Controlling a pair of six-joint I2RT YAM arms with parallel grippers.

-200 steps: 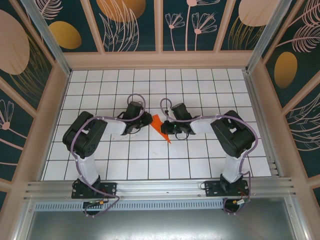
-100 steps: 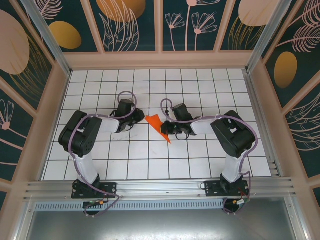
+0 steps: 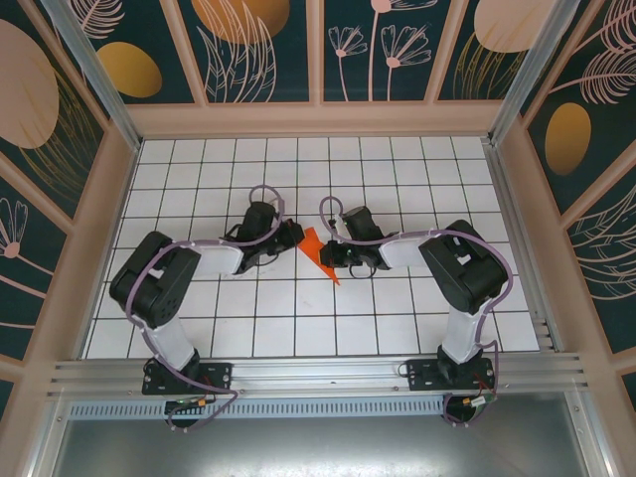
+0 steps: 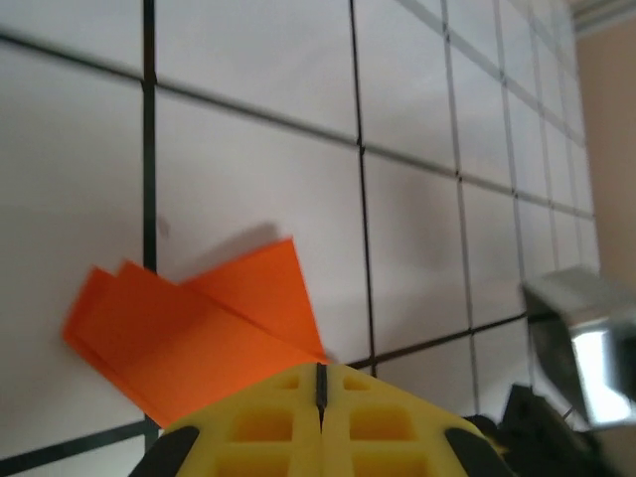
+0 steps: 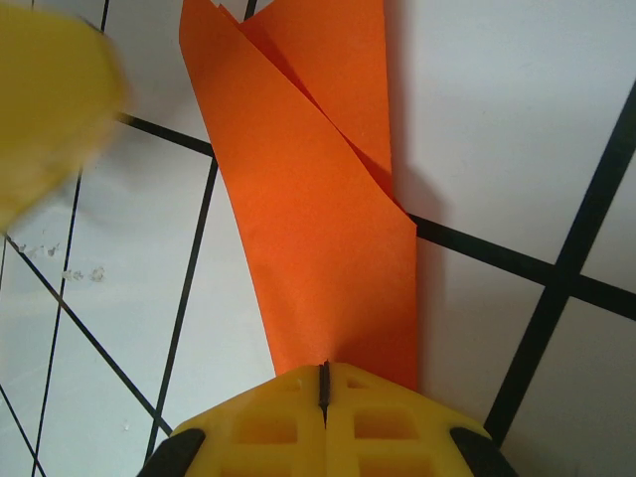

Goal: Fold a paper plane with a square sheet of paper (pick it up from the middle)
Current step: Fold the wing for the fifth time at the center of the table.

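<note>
The folded orange paper (image 3: 314,246) lies mid-table (image 3: 397,328). My right gripper (image 5: 323,370) is clamped on its narrow end. My left gripper (image 4: 320,372) is clenched at its edge.

An overhead camera is looking down over the whole desk (image 3: 298,328); both wrist cameras are closely facing the orange paper (image 3: 316,246).

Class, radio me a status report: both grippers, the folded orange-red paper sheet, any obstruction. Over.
Left gripper shut at edge of folded orange-red paper sheet, grip unclear. Right gripper shut on it. No obstruction seen. Over.
</note>
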